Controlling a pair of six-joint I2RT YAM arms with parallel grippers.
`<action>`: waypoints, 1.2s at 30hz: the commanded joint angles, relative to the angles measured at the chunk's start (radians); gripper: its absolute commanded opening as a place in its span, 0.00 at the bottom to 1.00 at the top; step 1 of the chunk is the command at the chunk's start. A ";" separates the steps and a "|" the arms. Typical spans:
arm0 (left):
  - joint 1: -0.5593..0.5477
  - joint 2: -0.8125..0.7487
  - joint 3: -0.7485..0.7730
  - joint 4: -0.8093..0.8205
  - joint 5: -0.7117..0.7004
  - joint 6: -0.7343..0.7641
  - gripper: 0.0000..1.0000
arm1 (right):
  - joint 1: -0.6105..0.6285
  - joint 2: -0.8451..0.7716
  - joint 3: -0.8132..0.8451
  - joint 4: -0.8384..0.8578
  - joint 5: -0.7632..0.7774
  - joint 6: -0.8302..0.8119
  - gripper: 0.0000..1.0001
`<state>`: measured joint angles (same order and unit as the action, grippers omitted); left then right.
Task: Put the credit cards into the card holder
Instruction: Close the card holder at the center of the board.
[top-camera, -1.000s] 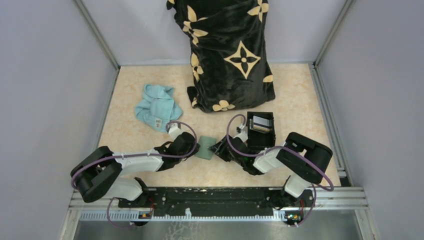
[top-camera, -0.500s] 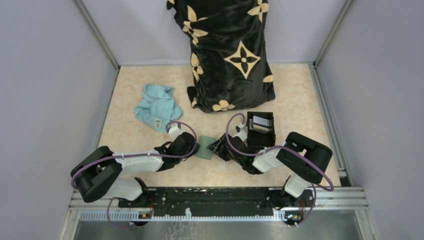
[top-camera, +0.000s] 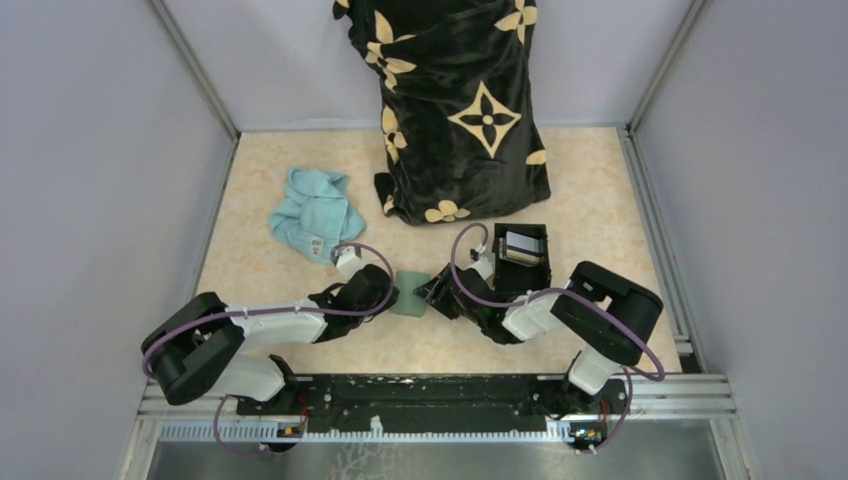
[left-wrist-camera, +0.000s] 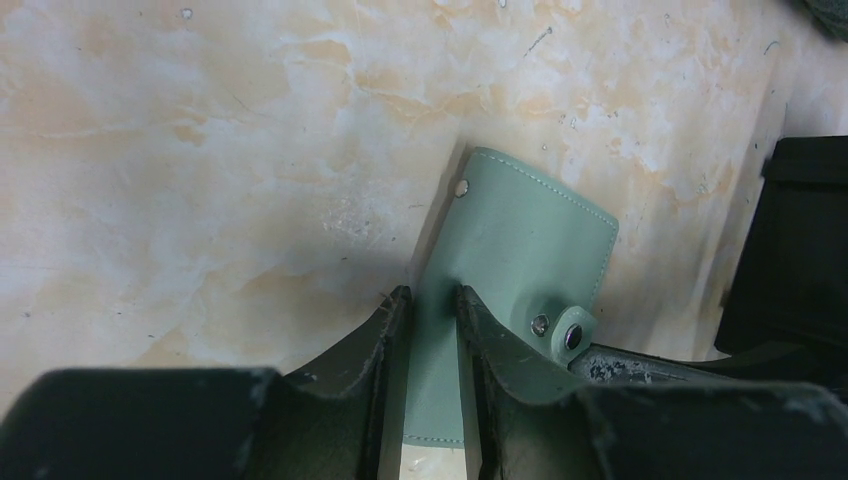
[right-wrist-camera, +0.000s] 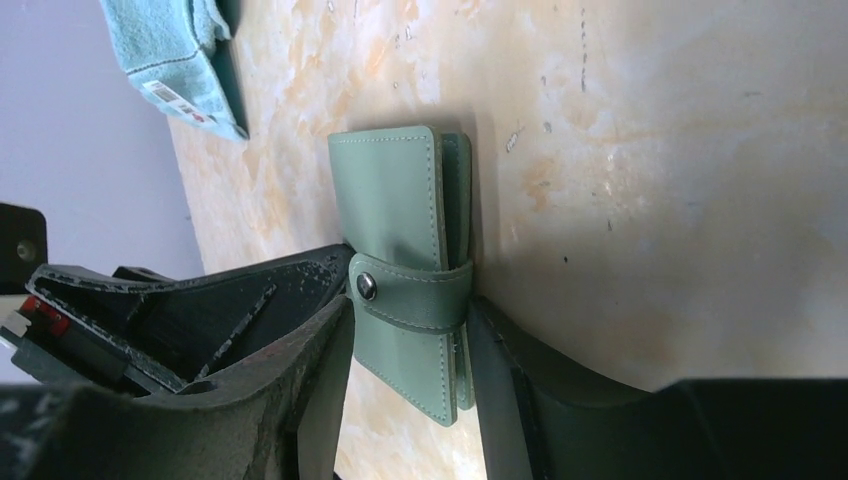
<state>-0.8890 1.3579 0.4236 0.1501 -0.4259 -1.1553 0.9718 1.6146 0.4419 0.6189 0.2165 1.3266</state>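
The sage-green card holder (top-camera: 411, 296) lies folded, its snap strap unfastened, between my two grippers. My left gripper (top-camera: 392, 297) is shut on its left edge; in the left wrist view (left-wrist-camera: 432, 295) a strip of the card holder (left-wrist-camera: 520, 240) sits pinched between the fingers. My right gripper (top-camera: 432, 295) straddles the card holder's (right-wrist-camera: 390, 200) strap end, jaws against both faces (right-wrist-camera: 410, 310). A pale silvery credit card (top-camera: 520, 243) stands in the black box (top-camera: 524, 272) behind the right gripper. Other cards show with it.
A light blue cloth (top-camera: 313, 213) lies at the left back, also in the right wrist view (right-wrist-camera: 170, 50). A tall black fabric bag with tan flowers (top-camera: 460, 100) stands at the back centre. Grey walls enclose the marbled table (top-camera: 600, 200).
My right gripper has edged slightly left and back against the card holder. The left arm and the card holder have barely moved.
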 joint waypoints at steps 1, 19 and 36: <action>-0.015 0.037 -0.037 -0.138 0.057 0.013 0.30 | -0.009 0.077 0.024 -0.112 -0.027 -0.004 0.47; -0.016 0.059 -0.025 -0.130 0.038 0.007 0.31 | -0.024 0.189 0.044 -0.152 -0.154 -0.048 0.45; -0.016 0.064 -0.001 -0.152 0.014 0.005 0.30 | -0.005 0.273 0.038 -0.185 -0.204 -0.111 0.43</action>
<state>-0.8906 1.3727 0.4446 0.1184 -0.4995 -1.1549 0.9253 1.7775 0.5198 0.7486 0.1230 1.2747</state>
